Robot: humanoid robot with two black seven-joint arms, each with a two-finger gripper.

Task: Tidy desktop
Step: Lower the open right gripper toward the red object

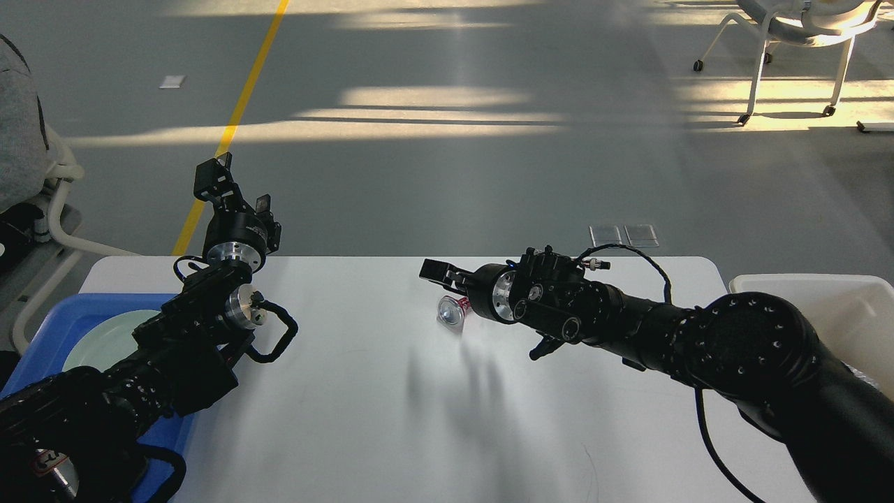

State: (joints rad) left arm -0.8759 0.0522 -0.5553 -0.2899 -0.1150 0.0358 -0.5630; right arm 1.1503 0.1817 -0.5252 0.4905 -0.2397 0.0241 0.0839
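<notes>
The white desktop [391, 419] fills the lower part of the head view. A small red item with a round silver end [450, 311] lies on its side near the far middle. My right arm covers most of its red part. My right gripper [444, 274] is low over the item, pointing left. Its fingers are wide open and hold nothing. My left gripper [237, 190] is raised above the far left corner, open and empty, well away from the item.
A blue tray [42, 328] with a pale green plate [105, 339] sits at the left edge, partly under my left arm. A white bin [838, 307] stands off the right edge. A wheeled chair [789, 42] stands on the floor at the far right.
</notes>
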